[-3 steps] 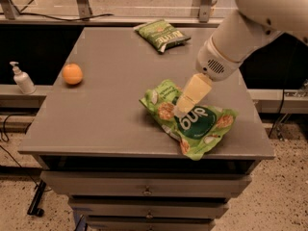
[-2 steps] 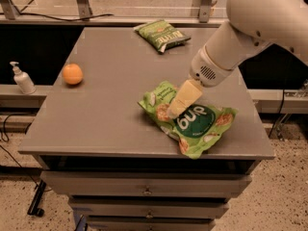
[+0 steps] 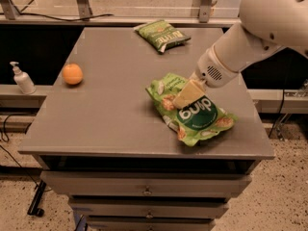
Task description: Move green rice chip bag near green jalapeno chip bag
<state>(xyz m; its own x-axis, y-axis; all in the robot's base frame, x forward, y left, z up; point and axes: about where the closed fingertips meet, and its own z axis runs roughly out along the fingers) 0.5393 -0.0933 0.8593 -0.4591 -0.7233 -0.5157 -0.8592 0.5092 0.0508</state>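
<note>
Though grip unclear, end effector (image 3: 186, 96) at green rice chip bag (image 3: 204, 119) on grey table (image 3: 110, 109) above speckled floor (image 3: 281, 196).

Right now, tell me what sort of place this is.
Probably a lab or workshop: grey drawer cabinet, white pump bottle on a ledge. The gripper is at the wrinkly lime-green rice chip bag.

The white arm (image 3: 250, 42) reaches in from the upper right, sloping down and leftward — the gripper (image 3: 186, 95) sits low, right of centre.
</note>
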